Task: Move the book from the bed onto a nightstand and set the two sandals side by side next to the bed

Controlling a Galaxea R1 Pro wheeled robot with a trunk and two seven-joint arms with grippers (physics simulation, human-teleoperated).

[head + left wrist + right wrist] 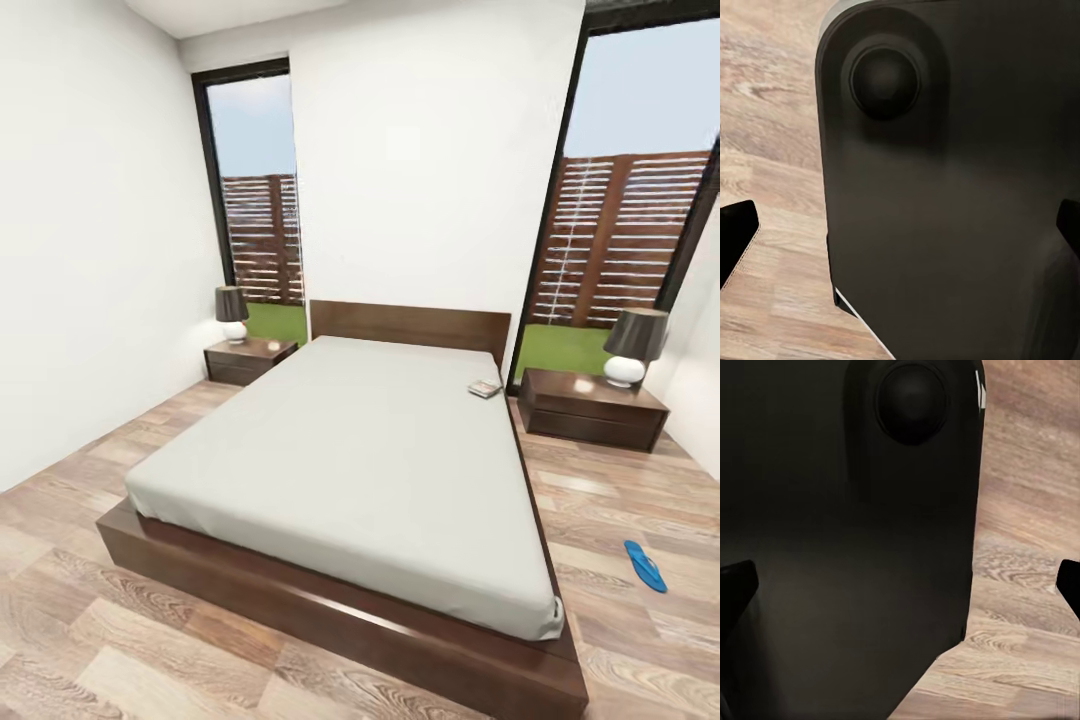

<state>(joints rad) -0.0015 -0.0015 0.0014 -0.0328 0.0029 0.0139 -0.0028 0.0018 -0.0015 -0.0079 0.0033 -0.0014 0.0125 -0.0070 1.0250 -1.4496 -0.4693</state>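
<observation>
Head view: flat grey-mattressed bed [350, 470].

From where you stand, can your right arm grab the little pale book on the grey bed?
Probably not yet. The small pale book lies at the far end of the grey mattress, near the headboard, with most of the bed between us. I'd likely drive closer first.
</observation>
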